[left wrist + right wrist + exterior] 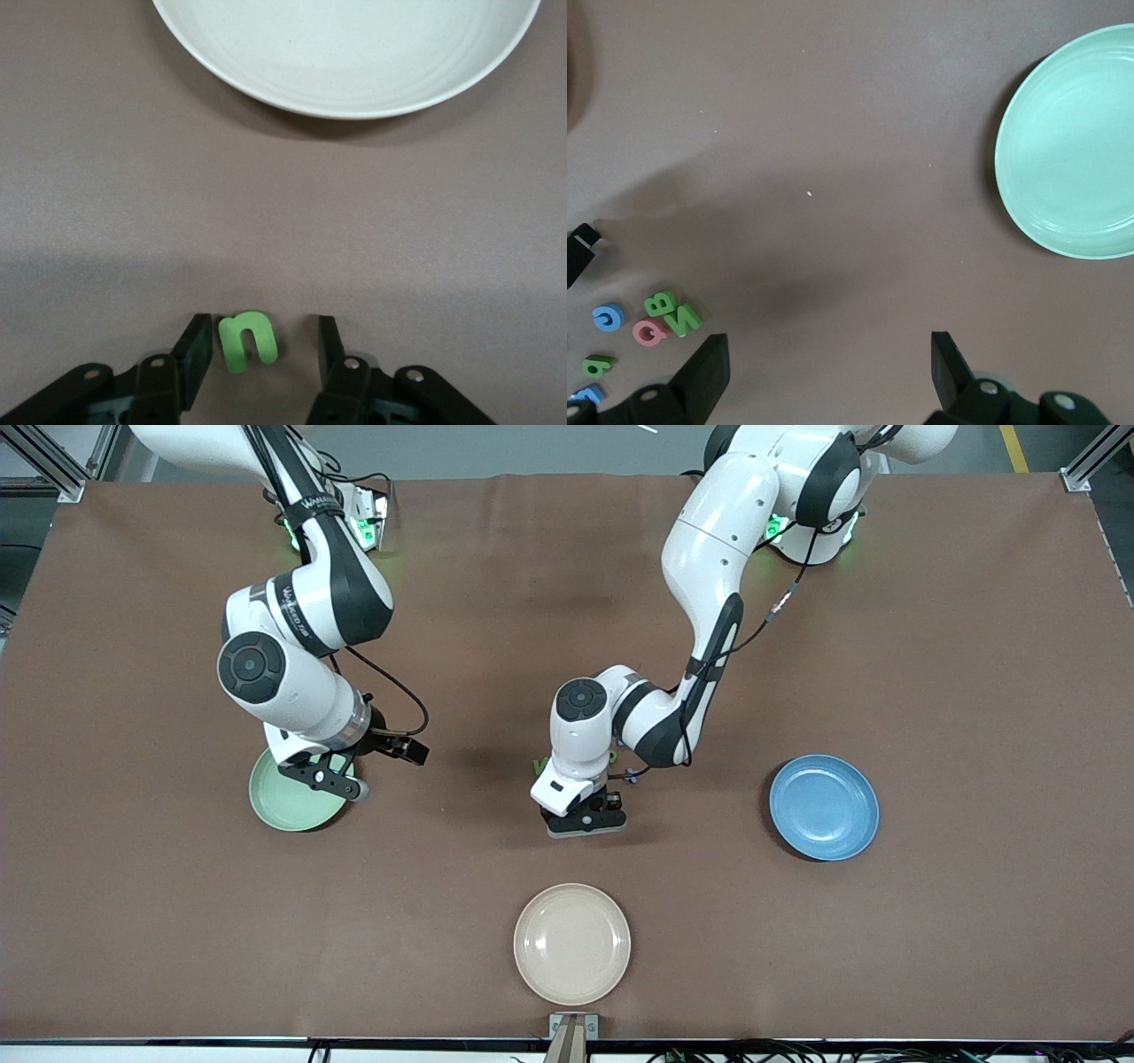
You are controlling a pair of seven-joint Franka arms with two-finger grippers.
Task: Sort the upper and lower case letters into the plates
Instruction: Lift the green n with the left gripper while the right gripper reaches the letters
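A small green letter "n" (248, 341) lies flat on the brown table between the fingers of my left gripper (264, 324). One finger (197, 341) stands right beside the letter and the other finger (330, 343) is a gap away, so the gripper is open around it. In the front view this gripper (582, 819) is low over the table's middle. Several more letters lie in a loose group: a blue one (607, 316), a red one (649, 332) and a green one (680, 319). My right gripper (828, 367) is open and holds nothing, over bare table beside the mint green plate (282, 804). The blue plate (824, 807) sits toward the left arm's end.
A cream-beige plate (572, 943) sits nearer the front camera than my left gripper, and its rim (345, 106) shows in the left wrist view. The left arm's wrist hides most of the letter group in the front view. Brown cloth (930, 646) covers the table.
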